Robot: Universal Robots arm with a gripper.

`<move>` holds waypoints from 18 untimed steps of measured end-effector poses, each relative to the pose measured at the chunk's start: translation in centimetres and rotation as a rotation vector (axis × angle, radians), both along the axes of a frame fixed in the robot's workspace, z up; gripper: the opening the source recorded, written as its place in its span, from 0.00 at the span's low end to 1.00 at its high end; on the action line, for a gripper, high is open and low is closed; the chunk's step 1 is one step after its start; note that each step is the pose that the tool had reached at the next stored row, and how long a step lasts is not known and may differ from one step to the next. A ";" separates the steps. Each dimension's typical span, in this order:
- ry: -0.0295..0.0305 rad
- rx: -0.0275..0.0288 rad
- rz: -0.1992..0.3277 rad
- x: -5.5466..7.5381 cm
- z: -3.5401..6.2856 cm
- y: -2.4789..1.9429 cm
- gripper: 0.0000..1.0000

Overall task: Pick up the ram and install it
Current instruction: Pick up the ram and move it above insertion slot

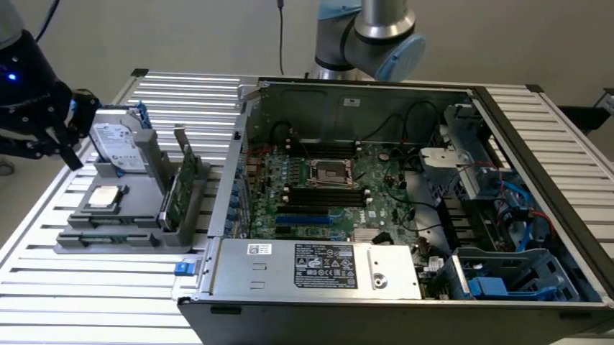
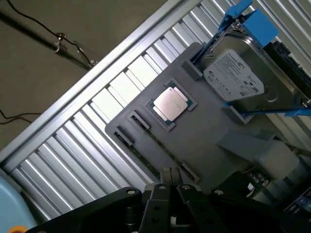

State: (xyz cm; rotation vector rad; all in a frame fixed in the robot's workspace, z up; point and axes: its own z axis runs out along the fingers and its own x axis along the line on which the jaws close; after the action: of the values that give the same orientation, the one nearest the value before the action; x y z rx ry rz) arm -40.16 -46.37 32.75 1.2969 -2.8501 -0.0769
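The pick-up step is in hand, and the ram has not been lifted yet. The gripper (image 1: 69, 147) hangs at the upper left of the exterior view, over the outer edge of the grey tray (image 1: 144, 243). In the wrist view its fingers are pressed together with nothing between them.

The ram (image 2: 156, 151) sits edge-up in the tray's long slot, just beside the CPU (image 2: 170, 103) and on the far side of it from the drive (image 2: 238, 77). One end runs right under the fingertips, though they do not touch it.

Judged from this, a grasp calls for the jaws to part first. They would then need to line up across the stick's thin edge near its middle and descend squarely (the slot's end clips seem to leave little room for a skewed approach). The case (image 1: 364, 88) stands open in the middle of the exterior view, and its dark memory slots (image 1: 326, 192) look empty.

The ram reads as a thin dark-green line seen edge-on; its chips and label cannot be made out.
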 end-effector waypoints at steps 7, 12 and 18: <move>-0.0002 0.0001 0.127 0.0 -0.52 0.00 0.11; -0.0013 0.0000 0.219 0.0 -0.96 0.00 0.11; -0.0057 -0.0004 0.329 0.0 -1.54 0.00 0.11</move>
State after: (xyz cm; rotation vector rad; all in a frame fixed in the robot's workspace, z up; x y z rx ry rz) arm -40.16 -46.37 31.21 1.7442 -2.5973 -0.0692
